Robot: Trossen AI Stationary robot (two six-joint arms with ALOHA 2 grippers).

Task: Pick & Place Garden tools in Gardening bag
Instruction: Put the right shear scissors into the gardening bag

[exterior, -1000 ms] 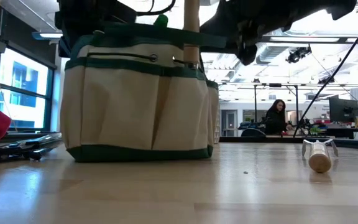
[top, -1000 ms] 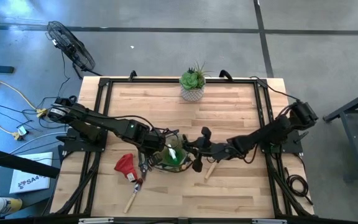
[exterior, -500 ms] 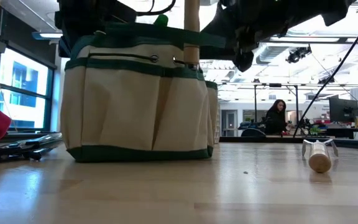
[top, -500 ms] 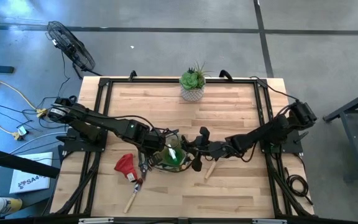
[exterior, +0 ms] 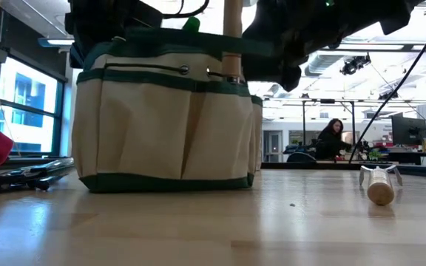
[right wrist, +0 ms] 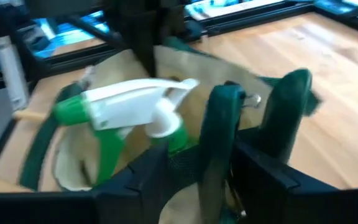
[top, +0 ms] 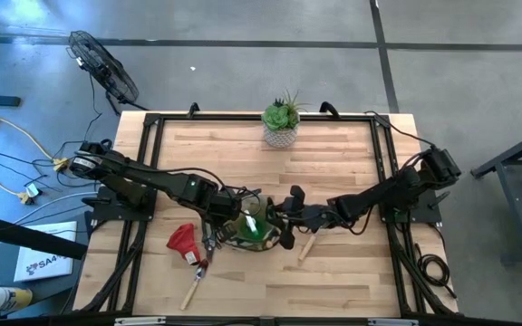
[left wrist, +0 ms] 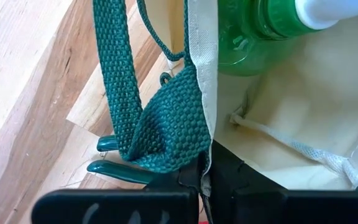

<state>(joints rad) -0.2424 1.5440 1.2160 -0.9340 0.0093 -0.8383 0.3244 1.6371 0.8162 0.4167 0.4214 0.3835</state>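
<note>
left gripper clamps gardening bag rim | right gripper above bag, grip unclear

"SA4" in blue on a white sheet on the floor, left of the table

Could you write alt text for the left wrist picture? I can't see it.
The left gripper pinches the dark green rim of the gardening bag. Inside the pale lining stands a green spray bottle; wooden table shows beside.

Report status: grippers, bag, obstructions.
Left gripper shut on olive-tan fabric bag rim. Right gripper at bag's other side. Green spray bottle inside. Wooden-handled tool on table.
</note>
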